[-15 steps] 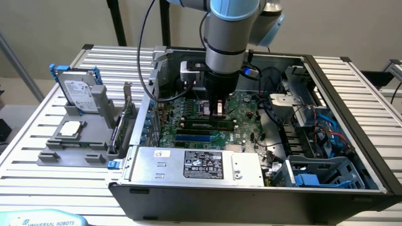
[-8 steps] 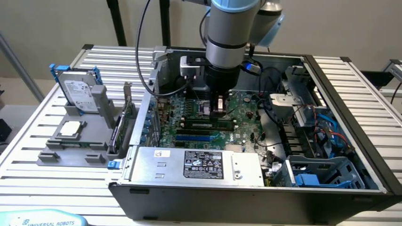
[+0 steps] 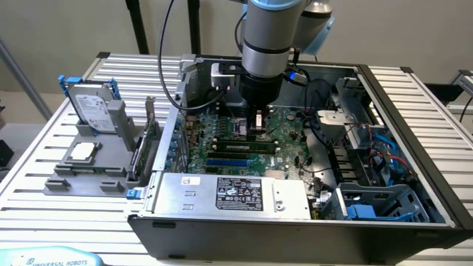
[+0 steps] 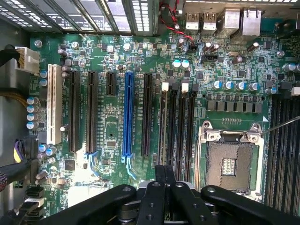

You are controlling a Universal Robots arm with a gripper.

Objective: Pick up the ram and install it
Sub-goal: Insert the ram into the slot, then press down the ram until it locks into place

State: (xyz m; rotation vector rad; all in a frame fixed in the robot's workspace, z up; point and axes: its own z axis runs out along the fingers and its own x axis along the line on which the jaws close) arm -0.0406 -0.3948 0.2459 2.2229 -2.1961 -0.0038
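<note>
While the ram (image 3: 244,147) sits in its slot, the tool (image 3: 257,131) hangs closed above the motherboard (image 3: 284,124).

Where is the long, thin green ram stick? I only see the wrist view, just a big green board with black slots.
Observer: In the exterior view, the long, thin green ram stick lies low inside the dark metal computer case, just in front of the black gripper.
Operator: Is the gripper holding it?
Observer: No. The gripper is shut, and the stick lies outside its tips.
Operator: What is outside the case?
Observer: A grey plastic holder on the exterior view's left, with a silver hard drive standing upright in it.
</note>
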